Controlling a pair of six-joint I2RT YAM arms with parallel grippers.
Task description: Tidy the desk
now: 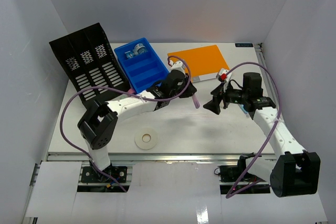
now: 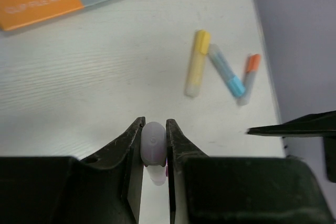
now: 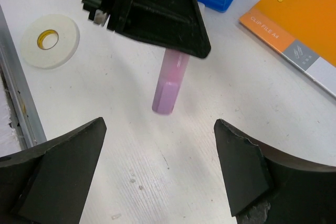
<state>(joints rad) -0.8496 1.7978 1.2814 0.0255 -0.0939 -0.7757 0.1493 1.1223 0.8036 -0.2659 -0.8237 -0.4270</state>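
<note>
At the middle of the desk point(image 1: 199, 129), the white top that fills the space under both arms, your left gripper point(image 2: 155, 129) is pinched nearly shut on a pale pink marker point(image 3: 170, 85). Its own wrist view shows only the rounded cap squeezed between the jaws. The right wrist view shows the barrel hanging down from them, and the lower end does not touch the top. Your right gripper point(image 3: 158, 124) faces that marker from the right, jaws spread wide and holding nothing.

Only the overhead view gives you the black file rack point(image 1: 86, 61) far left, with the blue tray point(image 1: 125, 69) beside it. It also places the orange clip file point(image 1: 202, 59) at the far side and the tape roll point(image 1: 146, 139) near the front rail. Only the left wrist view shows a yellow highlighter point(image 2: 197, 63), a blue one point(image 2: 227, 71) and an orange-capped one point(image 2: 251, 74) lying close together by the right wall.
</note>
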